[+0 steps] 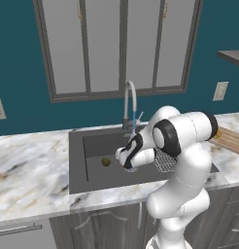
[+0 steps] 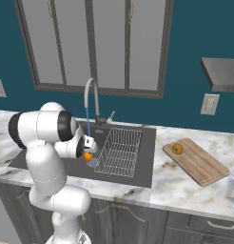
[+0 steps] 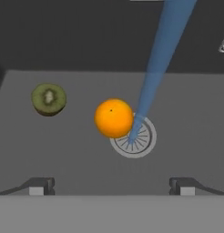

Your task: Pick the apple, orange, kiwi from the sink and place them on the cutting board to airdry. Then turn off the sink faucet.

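The orange [image 3: 114, 118] lies on the sink [image 3: 63, 154] floor beside the round drain; it also peeks out past the hand as the orange [image 2: 87, 156]. The kiwi [image 3: 48, 98] lies apart to its left, and is seen as the kiwi [image 1: 106, 161]. My gripper [image 3: 111, 189] hangs open above the basin, the orange ahead between its fingertips [image 3: 38, 186], nothing held. The apple [image 2: 177, 149] sits on the cutting board [image 2: 199, 166] at the right. Water streams from the sink faucet [image 2: 92, 95] onto the drain.
A wire dish rack [image 2: 120, 151] takes up the right end of the sink. Marble counter [image 1: 29, 170] surrounds the basin. A window [image 1: 116, 44] is behind the faucet, with a wall outlet [image 2: 209, 104] and a shelf [image 2: 223, 74] at the right.
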